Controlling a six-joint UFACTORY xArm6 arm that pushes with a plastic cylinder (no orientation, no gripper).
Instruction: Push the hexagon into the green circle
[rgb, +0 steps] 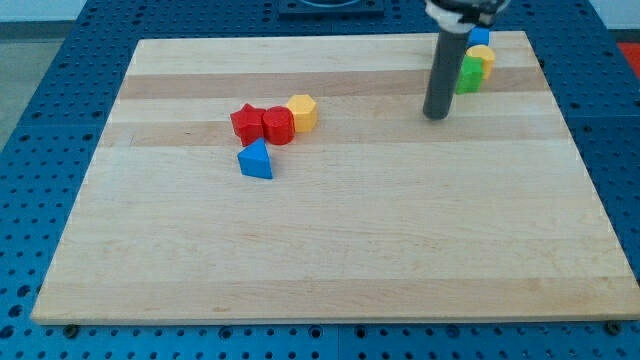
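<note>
Rod upright, my tip (435, 116) on board (330, 250), just left of green block (467, 76); no hand, holds nothing

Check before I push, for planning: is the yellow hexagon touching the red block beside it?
Touching: in the camera view the yellow hexagon presses against the red block, no board showing between them.

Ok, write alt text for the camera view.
My tip rests on a wooden board near the view's top right, just left of a green block clustered with a yellow block and a blue block. Left of centre sit a yellow hexagon, two red blocks and a blue triangle.
</note>
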